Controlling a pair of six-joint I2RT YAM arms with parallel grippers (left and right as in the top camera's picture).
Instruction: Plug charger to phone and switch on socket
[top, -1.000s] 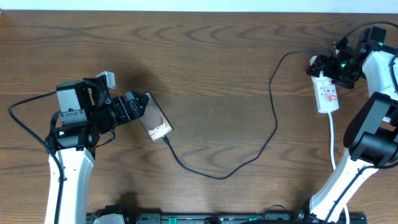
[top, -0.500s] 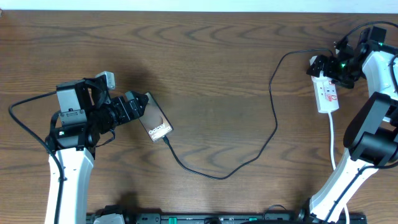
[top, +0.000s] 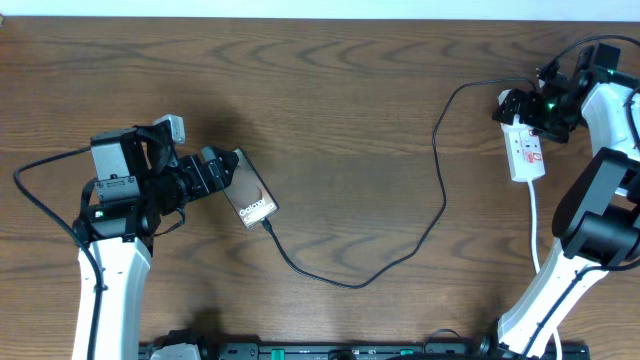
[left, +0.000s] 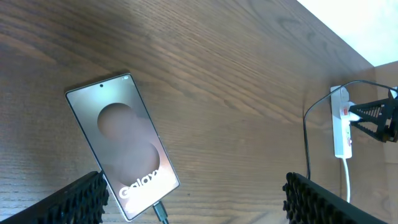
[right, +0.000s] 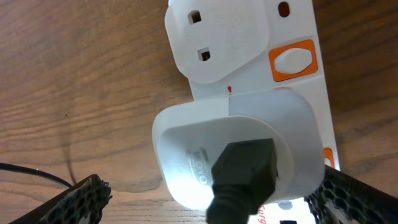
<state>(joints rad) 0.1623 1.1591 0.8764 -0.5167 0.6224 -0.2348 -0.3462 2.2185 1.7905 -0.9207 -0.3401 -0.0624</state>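
The bronze phone (top: 250, 195) lies flat on the table, "Galaxy" side up, and also shows in the left wrist view (left: 121, 140). The charger's connector tip (left: 160, 211) sits in its bottom port. The thin black charger cable (top: 440, 190) loops right to a white adapter (right: 233, 155) plugged into the socket (top: 525, 150), a white power strip. My left gripper (top: 215, 172) is open, and it hovers near the phone's upper end. My right gripper (top: 520, 108) is open and straddles the adapter at the strip's far end (right: 211, 199).
The strip has orange switches (right: 292, 60) beside each outlet and a free outlet (right: 214, 37) next to the adapter. Its thick white cord (top: 538, 225) runs toward the front right beside my right arm. The table's far edge (top: 320, 17) meets a white wall.
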